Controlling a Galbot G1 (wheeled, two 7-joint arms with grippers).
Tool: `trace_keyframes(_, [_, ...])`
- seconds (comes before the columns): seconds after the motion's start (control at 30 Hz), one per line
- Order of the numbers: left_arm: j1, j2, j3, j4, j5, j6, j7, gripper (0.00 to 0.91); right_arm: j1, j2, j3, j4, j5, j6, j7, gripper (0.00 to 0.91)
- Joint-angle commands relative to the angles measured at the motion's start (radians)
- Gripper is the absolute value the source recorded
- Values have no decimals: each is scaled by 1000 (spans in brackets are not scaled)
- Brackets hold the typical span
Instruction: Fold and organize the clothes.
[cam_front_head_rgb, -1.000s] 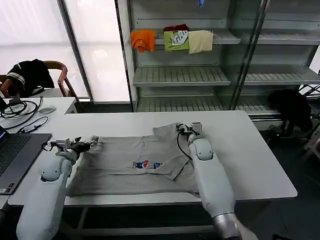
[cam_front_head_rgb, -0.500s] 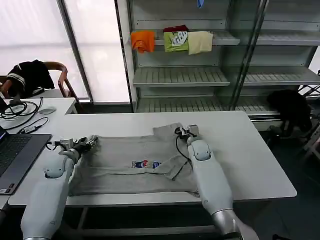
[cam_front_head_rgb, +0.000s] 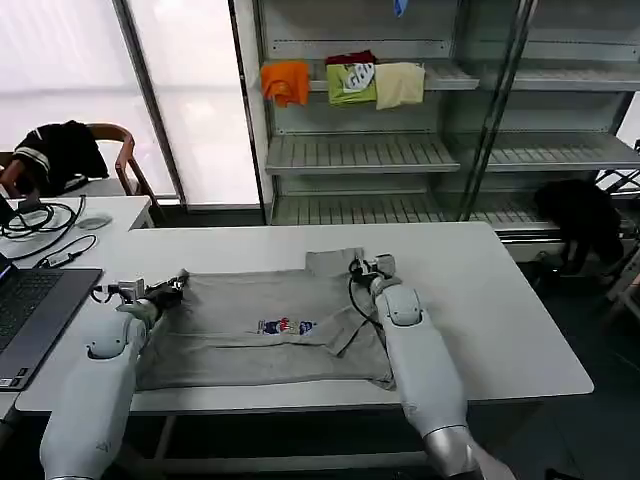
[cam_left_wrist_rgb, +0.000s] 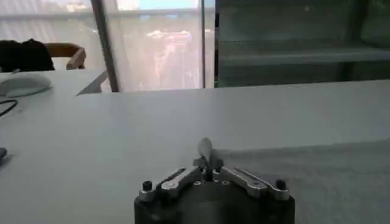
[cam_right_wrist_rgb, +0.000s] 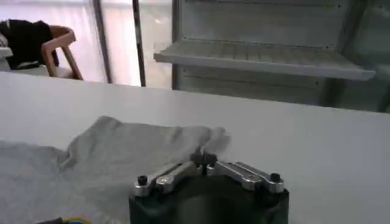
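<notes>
Left pincer and right pincer both clamped on T-shirt.

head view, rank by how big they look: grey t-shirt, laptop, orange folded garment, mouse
1. grey T-shirt
2. laptop, cut by the frame edge
3. orange folded garment, farther off, so true size unsure
4. mouse

1. You are getting strong daylight pouring through the windows behind, which are washing out to white.
2. The table is lying evenly lit, with shadows staying soft.
3. In both wrist views, the background is blurring slightly.
</notes>
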Motion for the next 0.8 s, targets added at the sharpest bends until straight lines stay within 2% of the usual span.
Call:
trace_keyframes(0.03, [7, -2, -7, -21, -83, -108, -10, 0, -29, 49, -7, 58, 89, 204, 24, 0])
trace_keyframes(0.13, [17, 1, -21, -59, -145, -148, -16, 0, -59, 49, -14, 120, 105, 203, 49, 0])
trace_keyframes(0.33, [66, 15, -52, -146, -220, -176, -27, 0, -159, 30, -42, 285, 145, 169, 51, 0])
trace_keyframes(0.6, [172, 60, -84, -267, -297, -163, -18, 0, -279, -18, -73, 511, 198, 73, 57, 0])
trace_keyframes(0.8, [270, 84, -113, -343, -345, -141, 19, 0, -397, -61, -66, 655, 243, 29, 43, 0])
